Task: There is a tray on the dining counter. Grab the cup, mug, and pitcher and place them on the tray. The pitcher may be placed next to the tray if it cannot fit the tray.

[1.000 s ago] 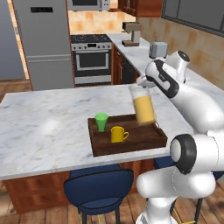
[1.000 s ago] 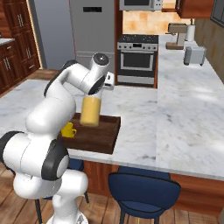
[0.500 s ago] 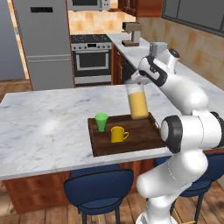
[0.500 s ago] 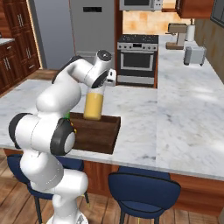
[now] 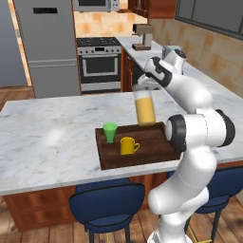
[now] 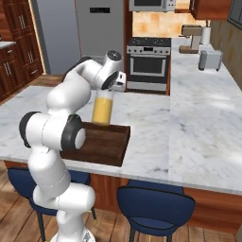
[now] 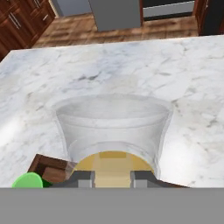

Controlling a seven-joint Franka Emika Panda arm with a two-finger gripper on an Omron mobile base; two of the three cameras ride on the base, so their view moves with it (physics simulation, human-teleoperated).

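Tray (image 5: pixel 147 154) on the worktop (image 5: pixel 47 137): cup (image 5: pixel 110 132) at 10 o'clock and mug (image 5: pixel 127 145) near centre, both already set down. Pitcher (image 5: pixel 144 107) hangs over the tray's far edge at 1 o'clock, gripper (image 5: pixel 142 87) pinching its rim, probably ready for lowering.

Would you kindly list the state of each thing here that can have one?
pitcher: upright, part full of orange liquid, at the tray's far edge, gripped at its rim
hand: shut on the pitcher
cup: upright on the tray
mug: upright on the tray
tray: flat on the dining counter
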